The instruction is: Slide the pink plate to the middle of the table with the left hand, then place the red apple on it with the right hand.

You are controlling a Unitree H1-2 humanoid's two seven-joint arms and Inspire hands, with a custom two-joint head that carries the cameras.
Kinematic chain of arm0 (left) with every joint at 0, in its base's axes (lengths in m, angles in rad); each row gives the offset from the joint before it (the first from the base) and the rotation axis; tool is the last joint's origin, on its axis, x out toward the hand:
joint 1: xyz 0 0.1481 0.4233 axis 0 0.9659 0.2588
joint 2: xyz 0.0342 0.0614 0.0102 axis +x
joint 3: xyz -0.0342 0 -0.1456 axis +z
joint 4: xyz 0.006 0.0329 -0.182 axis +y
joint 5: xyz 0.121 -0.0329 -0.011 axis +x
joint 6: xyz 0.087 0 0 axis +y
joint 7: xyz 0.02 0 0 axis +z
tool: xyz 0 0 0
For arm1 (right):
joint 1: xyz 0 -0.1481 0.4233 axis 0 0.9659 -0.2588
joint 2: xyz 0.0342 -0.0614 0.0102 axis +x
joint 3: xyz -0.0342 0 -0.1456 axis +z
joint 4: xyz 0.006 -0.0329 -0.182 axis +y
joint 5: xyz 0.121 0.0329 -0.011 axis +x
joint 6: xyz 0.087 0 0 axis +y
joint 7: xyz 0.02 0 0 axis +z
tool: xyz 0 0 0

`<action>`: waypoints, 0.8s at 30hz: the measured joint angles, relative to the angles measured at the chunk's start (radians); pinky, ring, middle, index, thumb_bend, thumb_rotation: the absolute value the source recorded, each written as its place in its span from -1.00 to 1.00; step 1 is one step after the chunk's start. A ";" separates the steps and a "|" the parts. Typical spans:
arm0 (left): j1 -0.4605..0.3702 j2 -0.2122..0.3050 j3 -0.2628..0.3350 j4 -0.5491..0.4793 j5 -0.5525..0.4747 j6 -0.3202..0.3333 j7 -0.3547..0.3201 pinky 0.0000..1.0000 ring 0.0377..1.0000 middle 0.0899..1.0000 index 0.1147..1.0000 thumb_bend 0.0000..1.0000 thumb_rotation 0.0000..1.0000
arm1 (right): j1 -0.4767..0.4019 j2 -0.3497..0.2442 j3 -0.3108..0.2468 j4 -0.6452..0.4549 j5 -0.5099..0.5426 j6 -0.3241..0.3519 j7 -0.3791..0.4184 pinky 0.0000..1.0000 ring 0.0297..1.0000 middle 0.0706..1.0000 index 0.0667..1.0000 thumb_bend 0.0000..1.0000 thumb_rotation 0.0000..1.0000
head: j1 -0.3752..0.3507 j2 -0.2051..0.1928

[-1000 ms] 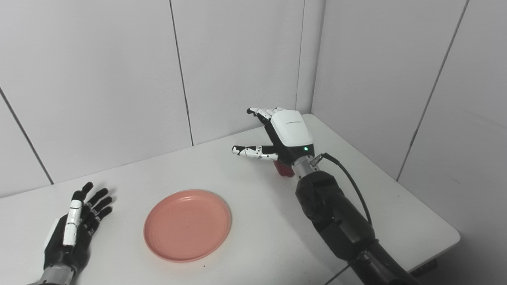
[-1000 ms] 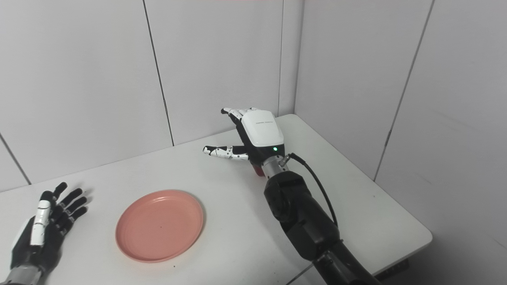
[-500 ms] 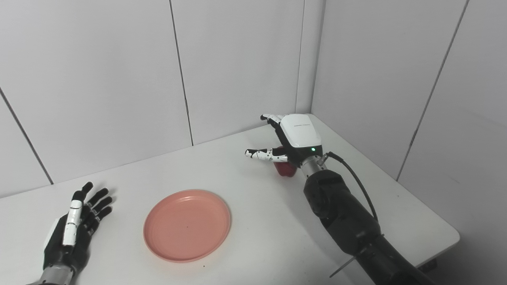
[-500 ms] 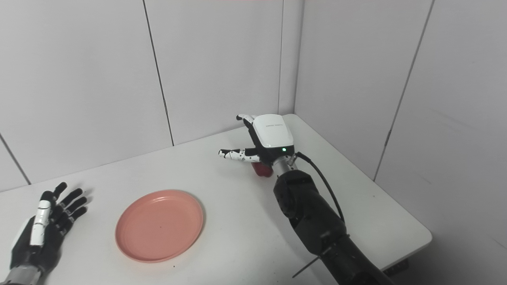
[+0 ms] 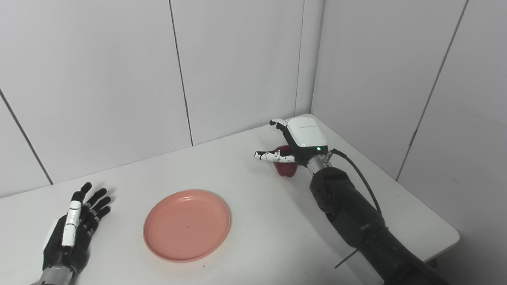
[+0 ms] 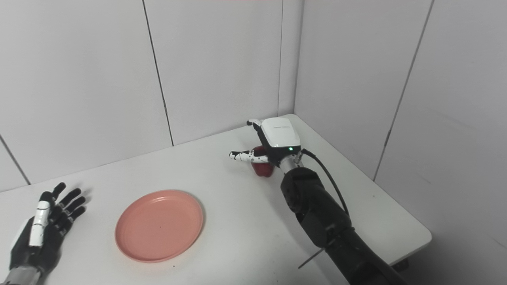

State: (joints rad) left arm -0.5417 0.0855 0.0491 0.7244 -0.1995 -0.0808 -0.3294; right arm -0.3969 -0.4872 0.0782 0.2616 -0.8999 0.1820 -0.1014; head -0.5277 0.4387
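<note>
Right robot hand (image 5: 298, 143) spread above red apple (image 5: 286, 166), back-plate lettering unreadable

From where I stood, nothing could be read. The white back cover of the right hand (image 5: 303, 136), out toward two o'clock on the table, carried one short line of small grey print, too fine and blurred to make out. No other lettering, number or sign showed anywhere.
</note>
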 measured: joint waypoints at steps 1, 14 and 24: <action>0.000 0.000 0.000 0.000 0.000 0.000 0.000 0.81 0.77 0.76 0.88 0.27 0.74 | 0.000 0.000 0.001 0.004 0.003 0.000 0.000 0.54 0.50 0.50 0.53 0.70 0.70 | 0.000 0.000; 0.002 0.000 -0.001 0.003 0.000 -0.011 -0.004 0.78 0.75 0.75 0.87 0.31 0.72 | -0.002 0.001 0.012 0.057 0.024 0.007 0.000 0.54 0.48 0.48 0.55 0.73 0.69 | 0.003 0.002; 0.005 0.001 -0.008 -0.001 0.000 -0.011 -0.002 0.78 0.75 0.75 0.88 0.31 0.74 | -0.002 0.002 0.025 0.085 0.032 0.008 -0.024 0.53 0.45 0.46 0.54 0.72 0.69 | 0.012 0.003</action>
State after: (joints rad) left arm -0.5369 0.0862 0.0414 0.7231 -0.1992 -0.0918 -0.3317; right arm -0.3992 -0.4852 0.1031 0.3468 -0.8679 0.1905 -0.1251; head -0.5154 0.4418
